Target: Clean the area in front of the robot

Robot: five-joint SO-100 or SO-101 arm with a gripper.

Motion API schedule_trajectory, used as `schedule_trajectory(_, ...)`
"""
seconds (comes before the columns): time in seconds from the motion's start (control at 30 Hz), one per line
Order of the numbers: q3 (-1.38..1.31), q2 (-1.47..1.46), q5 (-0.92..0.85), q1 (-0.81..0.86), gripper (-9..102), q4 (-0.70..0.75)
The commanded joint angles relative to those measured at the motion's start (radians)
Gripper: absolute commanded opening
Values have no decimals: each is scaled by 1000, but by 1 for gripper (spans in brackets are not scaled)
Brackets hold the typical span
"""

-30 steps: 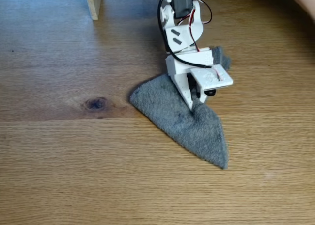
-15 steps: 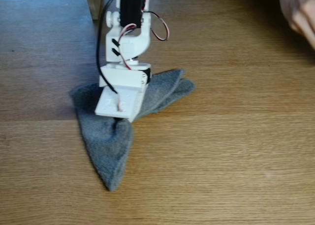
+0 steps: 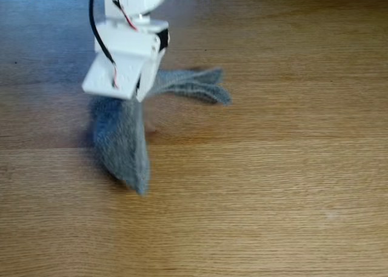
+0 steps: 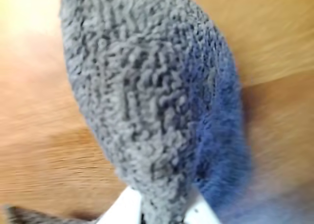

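The robot (image 3: 124,53), a small white arm with red and black wires, stands over the upper left of the wooden tabletop (image 3: 273,168) in the fixed view. A grey terry cloth (image 3: 121,143) hangs from under its wrist plate down to the wood. A folded tail of the cloth (image 3: 197,86) trails to the right. In the wrist view the cloth (image 4: 147,87) rises between two white fingers (image 4: 125,209), and the gripper (image 4: 164,213) is shut on it. Both views are blurred by motion.
Bare oak-grain wood stretches to the right and toward the front edge in the fixed view. A small pale smear (image 3: 330,215) marks the wood at the lower right. A plank seam (image 3: 273,137) runs across the middle.
The arm has swept from the centre right to the upper left, dragging the cloth with it over the dark knot. The hand at the top right has left the picture.
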Motion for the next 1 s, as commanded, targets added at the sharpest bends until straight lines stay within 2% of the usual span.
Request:
schedule_trajectory(0.0, -32, 293, -25, 172, 0, 34)
schedule_trajectory(0.33, -32, 229, -124, 666, 0, 331)
schedule_trajectory(0.43, -32, 140, -175, 750, 0, 330)
schedule_trajectory(0.53, -32, 66, -242, 778, 0, 364)
schedule_trajectory(0.7, -31, 3, -318, 753, 0, 604)
schedule_trajectory(0.97, -31, -14, -411, 647, 0, 701)
